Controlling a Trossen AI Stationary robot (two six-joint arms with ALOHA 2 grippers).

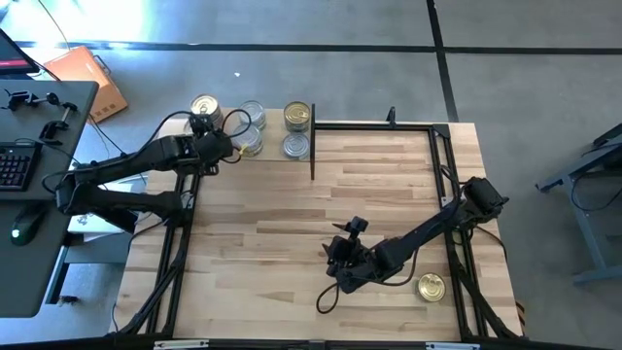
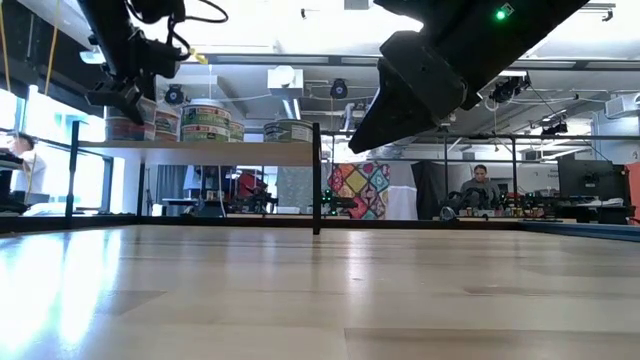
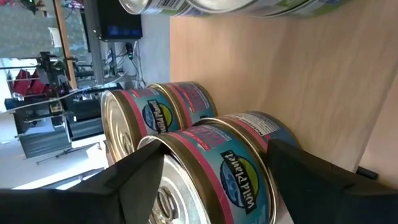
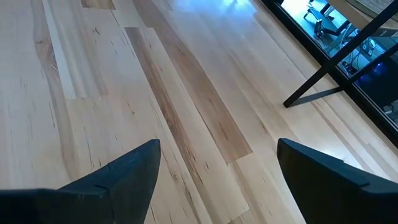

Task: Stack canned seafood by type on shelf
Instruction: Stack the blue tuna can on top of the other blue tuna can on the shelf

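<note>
Over shelf (image 1: 228, 156) tins (image 1: 296, 117) reaches left claw (image 1: 206, 127) — right claw (image 1: 342, 255) open.

Both arms are dark, jointed and trailed by black cables; a green light glows on one.

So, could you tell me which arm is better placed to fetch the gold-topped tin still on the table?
The right. Its open, empty end effector hovers over the table near the gold-topped tin, while the left end effector is far off at the shelf, around a Wild Planet tin.
</note>
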